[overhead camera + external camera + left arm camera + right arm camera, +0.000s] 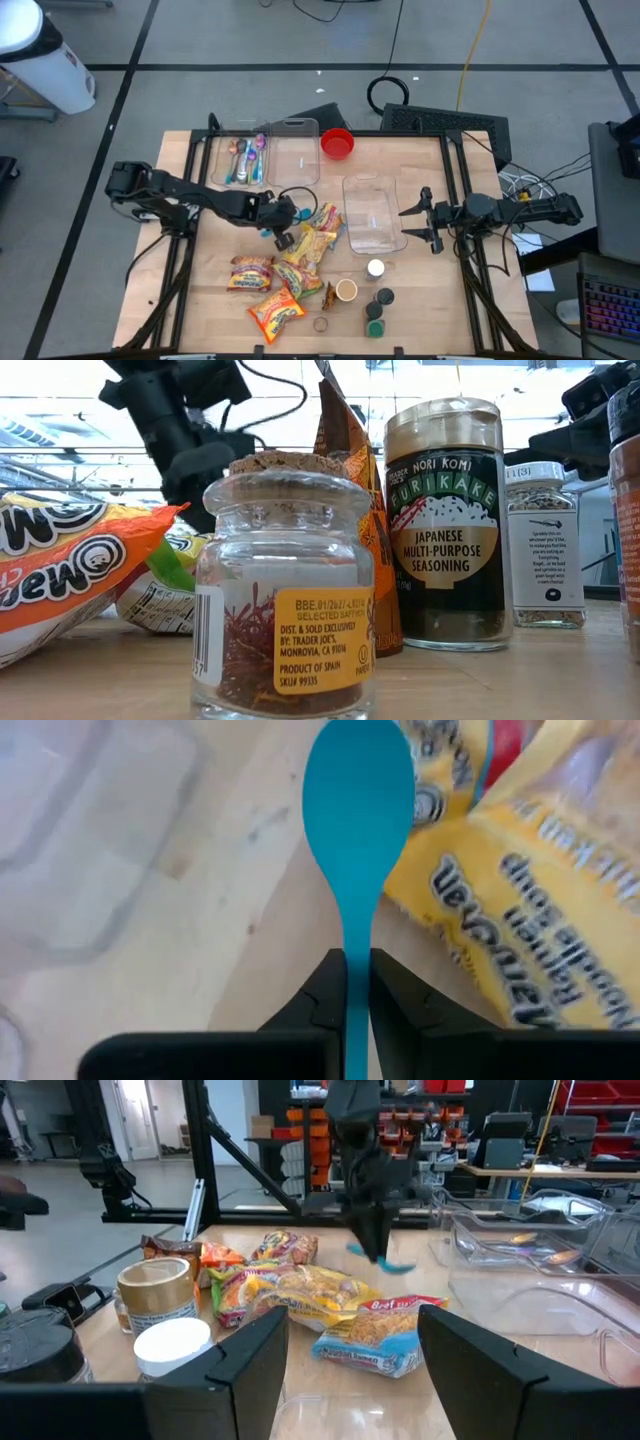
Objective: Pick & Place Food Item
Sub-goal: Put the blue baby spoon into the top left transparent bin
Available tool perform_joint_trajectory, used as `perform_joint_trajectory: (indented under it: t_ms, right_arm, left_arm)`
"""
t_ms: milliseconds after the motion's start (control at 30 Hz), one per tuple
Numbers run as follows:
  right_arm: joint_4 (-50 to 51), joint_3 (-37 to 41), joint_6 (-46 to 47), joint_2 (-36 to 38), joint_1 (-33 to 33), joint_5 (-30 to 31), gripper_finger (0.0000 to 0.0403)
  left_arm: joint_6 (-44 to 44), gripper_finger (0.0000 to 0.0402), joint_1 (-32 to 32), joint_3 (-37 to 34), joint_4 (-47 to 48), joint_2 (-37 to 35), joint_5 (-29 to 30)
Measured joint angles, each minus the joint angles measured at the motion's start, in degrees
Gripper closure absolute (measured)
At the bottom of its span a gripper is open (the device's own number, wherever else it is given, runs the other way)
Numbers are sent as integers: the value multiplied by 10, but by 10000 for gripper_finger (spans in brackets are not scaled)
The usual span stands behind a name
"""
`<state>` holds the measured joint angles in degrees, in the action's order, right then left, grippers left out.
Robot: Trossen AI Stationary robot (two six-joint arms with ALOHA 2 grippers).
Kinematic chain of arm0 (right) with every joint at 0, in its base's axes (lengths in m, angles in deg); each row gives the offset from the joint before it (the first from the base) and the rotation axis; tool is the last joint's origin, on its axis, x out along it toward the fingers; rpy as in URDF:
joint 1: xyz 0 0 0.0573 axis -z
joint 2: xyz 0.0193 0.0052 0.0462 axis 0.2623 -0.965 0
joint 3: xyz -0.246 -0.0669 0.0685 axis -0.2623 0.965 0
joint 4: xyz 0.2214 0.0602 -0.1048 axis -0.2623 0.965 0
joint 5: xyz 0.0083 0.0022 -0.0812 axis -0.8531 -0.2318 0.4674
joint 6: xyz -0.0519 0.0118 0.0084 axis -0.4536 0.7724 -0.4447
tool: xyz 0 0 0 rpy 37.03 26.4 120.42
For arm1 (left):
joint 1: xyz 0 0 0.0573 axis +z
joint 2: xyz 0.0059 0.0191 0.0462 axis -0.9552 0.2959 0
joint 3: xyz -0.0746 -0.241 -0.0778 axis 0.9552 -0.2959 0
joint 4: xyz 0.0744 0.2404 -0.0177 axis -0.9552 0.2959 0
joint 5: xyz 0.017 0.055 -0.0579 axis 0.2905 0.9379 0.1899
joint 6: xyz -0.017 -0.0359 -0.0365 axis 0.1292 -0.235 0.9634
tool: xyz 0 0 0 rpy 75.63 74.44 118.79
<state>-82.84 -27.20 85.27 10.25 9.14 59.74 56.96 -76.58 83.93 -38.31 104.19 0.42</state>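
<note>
- The left gripper (279, 229) is being held low over mid-table, clamped tight on a blue spoon (356, 820) beside the noodle packets (305, 247).
- The right gripper (418, 221) is waiting by the clear tub (373, 214), jaws parted, gripping nothing.
- "NORI KOMI FURIKAKE JAPANESE MULTI-PURPOSE SEASONING" is being shown on one jar (445, 525).
- The spoon's handle is being pinched; its bowl is pointing away from the fingers, crosswise to them.

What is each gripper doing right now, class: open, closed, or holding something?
Left gripper: closed on the blue spoon.
Right gripper: open, holding nothing, beside the clear container.
</note>
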Motion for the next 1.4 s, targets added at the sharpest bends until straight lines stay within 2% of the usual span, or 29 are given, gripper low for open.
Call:
perform_joint_trajectory:
  t_ms: [267,467,600,767,967,1200,1400]
  right_arm:
    - [-10,0,0,-14,0,0,185]
    - [-20,0,0,-23,0,0,186]
    - [-21,0,0,-24,0,0,184]
    - [-21,0,0,-24,0,0,187]
    - [-21,0,0,-24,0,0,185]
    - [-21,0,0,-24,0,0,187]
    - [-21,0,0,-24,0,0,185]
  left_arm:
    - [36,379,3,7,21,-97,52]
    - [58,378,31,7,33,-195,90]
    - [50,379,67,7,54,-255,133]
    - [26,379,121,7,57,-316,220]
    - [33,379,209,7,101,-339,251]
    - [43,378,339,-51,66,-320,197]
    - [42,377,434,-150,-81,-290,104]
